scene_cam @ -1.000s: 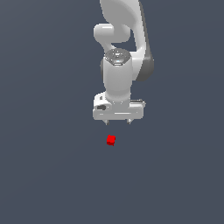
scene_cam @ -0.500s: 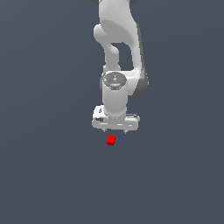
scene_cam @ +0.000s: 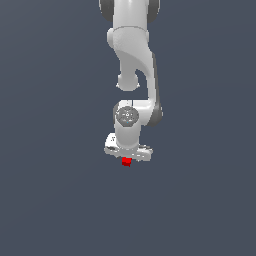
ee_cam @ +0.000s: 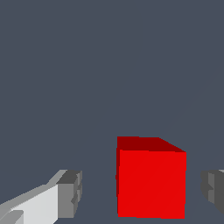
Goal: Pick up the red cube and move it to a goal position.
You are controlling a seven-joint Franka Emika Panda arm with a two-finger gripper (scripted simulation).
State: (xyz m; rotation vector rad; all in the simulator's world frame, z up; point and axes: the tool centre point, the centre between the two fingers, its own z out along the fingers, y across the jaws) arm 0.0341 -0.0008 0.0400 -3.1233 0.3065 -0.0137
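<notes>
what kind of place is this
Most likely a bare simulated test scene: a flat, featureless grey floor, one white robot arm and a single red cube between its open jaws.

The hand (scene_cam: 128, 156) hides most of the red cube (scene_cam: 126, 162) in the exterior view.

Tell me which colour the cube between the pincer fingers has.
Bright red, its top darker; the red cube shows best in the wrist view.

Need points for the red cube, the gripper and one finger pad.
red cube (ee_cam: 151, 183), wrist view, on its bright front face.
gripper (ee_cam: 142, 190), wrist view, midway between the fingers, which stand open either side of the cube.
finger pad (ee_cam: 70, 194), wrist view, on one grey pad's surface.
</notes>
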